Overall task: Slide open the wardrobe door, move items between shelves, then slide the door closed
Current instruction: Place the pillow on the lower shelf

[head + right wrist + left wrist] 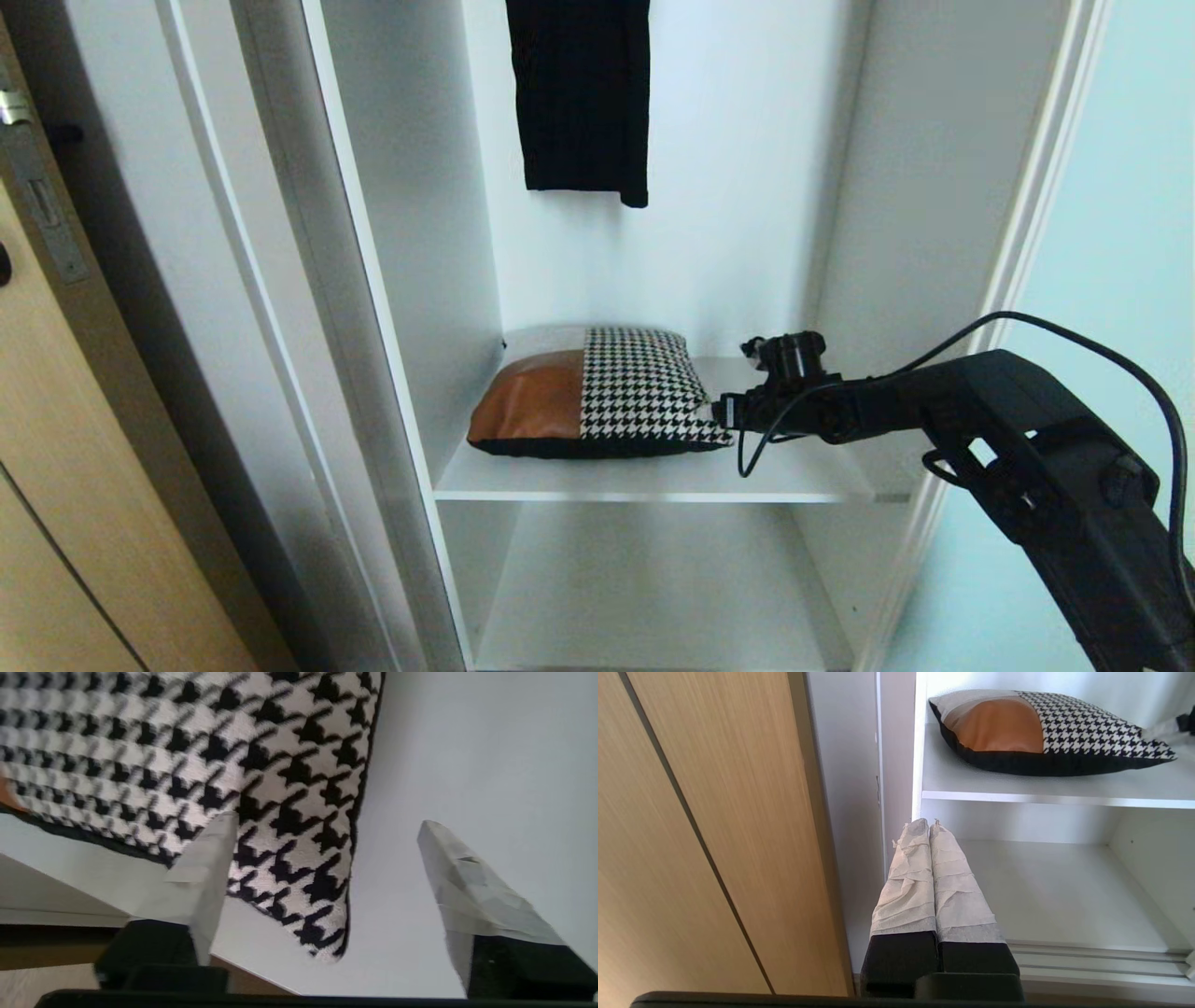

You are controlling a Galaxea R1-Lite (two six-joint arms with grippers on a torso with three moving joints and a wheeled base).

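The patchwork pillow (597, 401) of tan, houndstooth and black fabric lies on the upper white shelf (653, 481) inside the wardrobe. My right gripper (724, 415) reaches in from the right at the pillow's near right corner. In the right wrist view it (327, 821) is open, and the houndstooth corner (289, 868) lies between its taped fingers, unclamped. The lower shelf (653, 597) is bare. The white sliding door (1120, 233) stands slid to the left. My left gripper (929, 823) is shut on nothing, parked high by the wardrobe's left side.
A black garment (583, 93) hangs at the back above the pillow. A light wooden door (56, 467) stands left of the wardrobe. The door track (1101, 961) runs along the wardrobe's bottom front edge.
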